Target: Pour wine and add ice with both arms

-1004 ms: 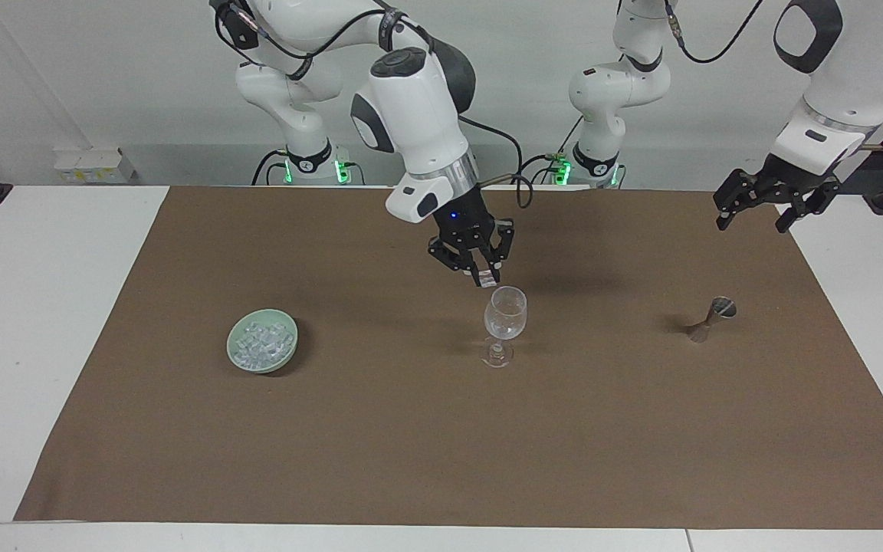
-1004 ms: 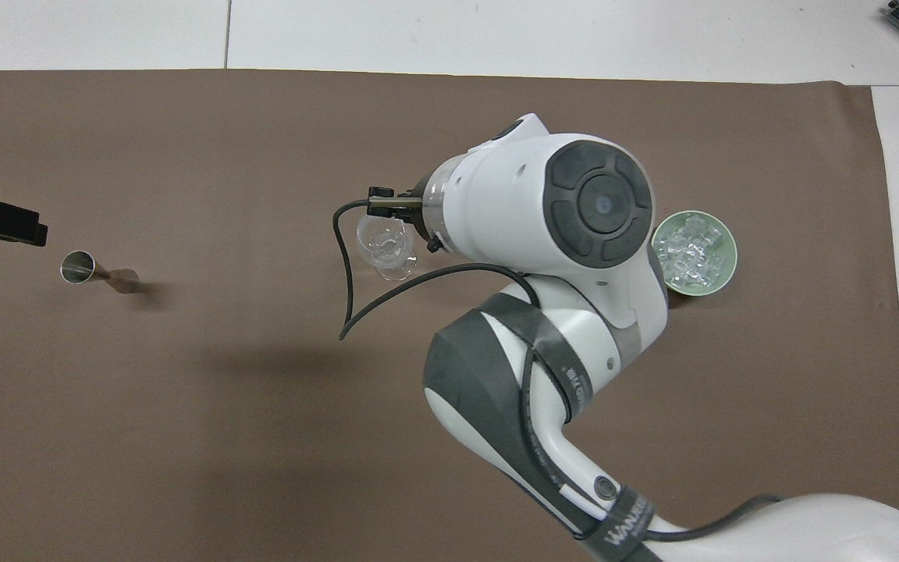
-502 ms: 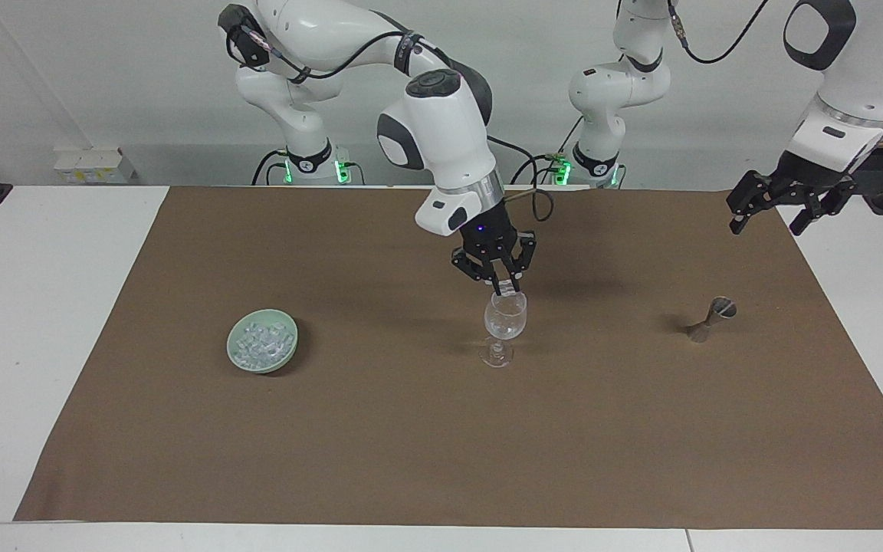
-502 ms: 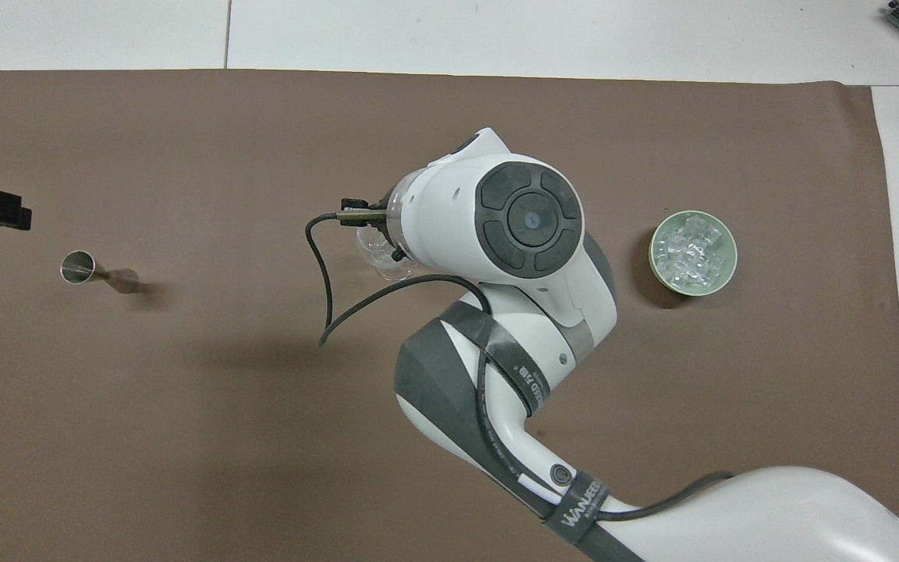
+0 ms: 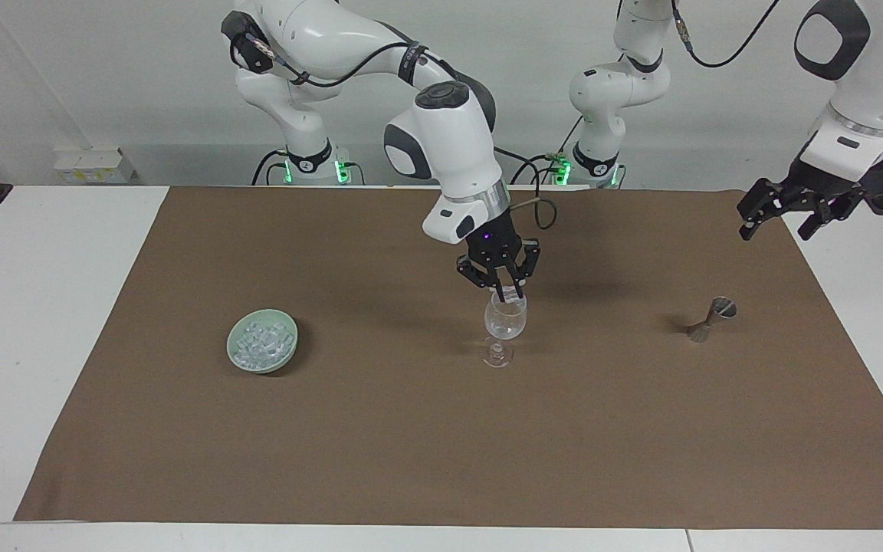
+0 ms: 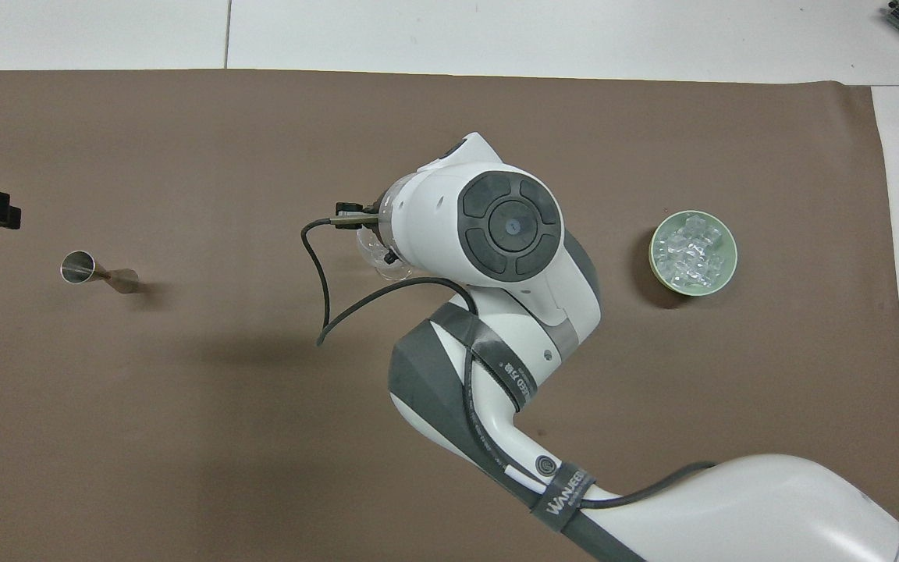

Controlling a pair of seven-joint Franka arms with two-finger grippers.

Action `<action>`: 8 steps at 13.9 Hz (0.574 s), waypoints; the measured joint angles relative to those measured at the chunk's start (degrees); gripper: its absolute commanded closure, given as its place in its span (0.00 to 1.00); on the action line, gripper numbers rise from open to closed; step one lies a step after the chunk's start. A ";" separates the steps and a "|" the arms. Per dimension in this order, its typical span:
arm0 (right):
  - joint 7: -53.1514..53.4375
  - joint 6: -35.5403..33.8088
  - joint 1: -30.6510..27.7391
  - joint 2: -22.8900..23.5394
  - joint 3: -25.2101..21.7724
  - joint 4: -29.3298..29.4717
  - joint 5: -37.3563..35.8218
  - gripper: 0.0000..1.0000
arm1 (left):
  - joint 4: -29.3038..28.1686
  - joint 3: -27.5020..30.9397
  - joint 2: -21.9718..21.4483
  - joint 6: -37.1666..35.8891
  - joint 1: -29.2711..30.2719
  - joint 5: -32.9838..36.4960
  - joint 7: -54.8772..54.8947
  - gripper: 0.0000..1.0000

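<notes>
A clear wine glass (image 5: pixel 505 320) stands upright mid-cloth; the overhead view shows only part of its bowl (image 6: pixel 378 257) beside my right arm. My right gripper (image 5: pixel 506 291) points down just over the glass's mouth, its fingers close together on a small ice cube. A pale green bowl (image 5: pixel 236 359) heaped with ice (image 5: pixel 260 340) sits toward the right arm's end, also in the overhead view (image 6: pixel 693 251). My left gripper (image 5: pixel 776 228) hangs open and empty, high over the left arm's end of the cloth. I cannot make out any wine in the glass.
A small metal jigger (image 5: pixel 711 317) stands on the brown cloth (image 5: pixel 380 445) toward the left arm's end, below the left gripper; it also shows in the overhead view (image 6: pixel 95 271). The right arm's bulk hides the cloth's middle from above.
My right gripper has moved toward the left arm's end and dropped to the glass's mouth. My left gripper has shifted only slightly outward toward its end of the table.
</notes>
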 measured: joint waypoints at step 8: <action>0.01 2.41 0.00 1.04 0.00 0.04 -1.18 0.65 | 0.07 0.01 0.26 1.19 1.22 0.00 -0.02 0.00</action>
